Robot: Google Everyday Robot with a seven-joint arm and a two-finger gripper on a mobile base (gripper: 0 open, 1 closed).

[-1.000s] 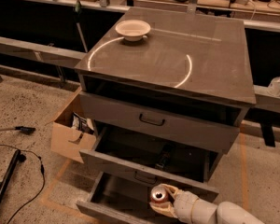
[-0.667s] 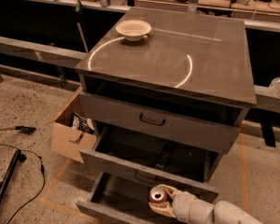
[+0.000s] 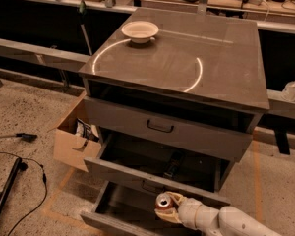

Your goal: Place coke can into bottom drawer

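Note:
The coke can (image 3: 164, 202), red with a silver top, stands upright in my gripper (image 3: 168, 208), which is shut on it. The white arm reaches in from the lower right. The can hangs over the open bottom drawer (image 3: 119, 206), a shallow grey tray pulled out at the foot of the grey cabinet (image 3: 221, 58). The can's lower part is hidden by the fingers, so I cannot tell if it touches the drawer floor.
The middle drawer (image 3: 137, 177) is also pulled out, just above and behind the can. The top drawer (image 3: 160, 127) is shut. A white bowl (image 3: 140, 31) sits on the cabinet top. A cardboard box (image 3: 76, 136) stands left of the cabinet; a black cable (image 3: 19, 168) lies on the floor.
The gripper with the can has barely moved; it sits slightly lower over the bottom drawer than a second ago.

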